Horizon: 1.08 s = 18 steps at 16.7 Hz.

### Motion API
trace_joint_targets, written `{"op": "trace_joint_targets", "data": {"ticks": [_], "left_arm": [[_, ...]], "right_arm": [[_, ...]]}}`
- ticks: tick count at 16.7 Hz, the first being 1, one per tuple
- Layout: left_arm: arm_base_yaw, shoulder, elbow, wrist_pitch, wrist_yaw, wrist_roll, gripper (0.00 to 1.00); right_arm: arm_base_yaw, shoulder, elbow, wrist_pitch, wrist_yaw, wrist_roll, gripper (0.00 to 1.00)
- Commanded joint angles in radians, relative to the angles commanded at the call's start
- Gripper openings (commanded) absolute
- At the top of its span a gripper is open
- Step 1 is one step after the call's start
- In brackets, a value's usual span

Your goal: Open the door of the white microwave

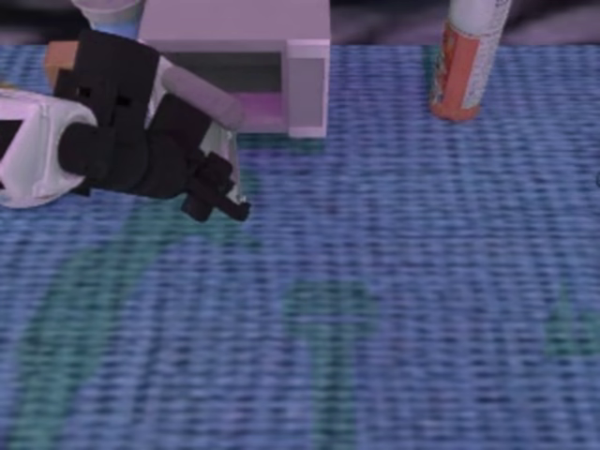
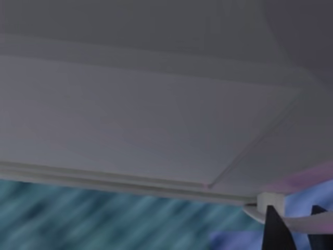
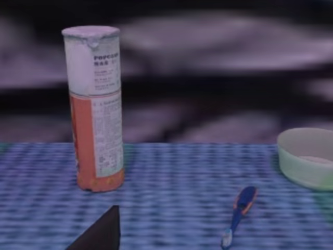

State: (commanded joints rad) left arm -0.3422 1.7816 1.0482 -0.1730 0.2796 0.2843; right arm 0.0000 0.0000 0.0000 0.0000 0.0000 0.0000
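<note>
The white microwave (image 1: 234, 23) stands at the back of the table, left of centre. Its door (image 1: 206, 98) is swung out from the front, showing the dark cavity and its pinkish floor (image 1: 258, 108). The narrow control strip (image 1: 307, 89) stays at the front on the right. My left gripper (image 1: 220, 192) reaches in from the left and is shut on the door's free edge. In the left wrist view the door (image 2: 145, 120) fills most of the picture, and my left gripper (image 2: 294, 219) has its dark fingertips (image 2: 273, 232) on either side of a thin white lip. Only one dark fingertip (image 3: 104, 232) of the right gripper shows.
A tall orange and white canister (image 1: 464, 56) stands at the back right, also in the right wrist view as the canister (image 3: 96, 109). A blue toothbrush (image 3: 238, 213) and a pale green bowl (image 3: 307, 156) lie on the blue woven cloth (image 1: 394, 281).
</note>
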Motion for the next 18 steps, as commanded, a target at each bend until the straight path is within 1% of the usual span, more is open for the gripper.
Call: {"op": "trace_joint_targets", "data": {"ticks": [2, 9, 18], "left_arm": [[0.006, 0.000, -0.003, -0.005, 0.006, 0.011, 0.00], [0.044, -0.012, -0.008, -0.027, 0.055, 0.089, 0.00], [0.045, -0.012, -0.008, -0.027, 0.056, 0.090, 0.00]], "right_arm": [[0.000, 0.000, 0.000, 0.000, 0.000, 0.000, 1.00], [0.000, 0.000, 0.000, 0.000, 0.000, 0.000, 1.00], [0.000, 0.000, 0.000, 0.000, 0.000, 0.000, 1.00]]}}
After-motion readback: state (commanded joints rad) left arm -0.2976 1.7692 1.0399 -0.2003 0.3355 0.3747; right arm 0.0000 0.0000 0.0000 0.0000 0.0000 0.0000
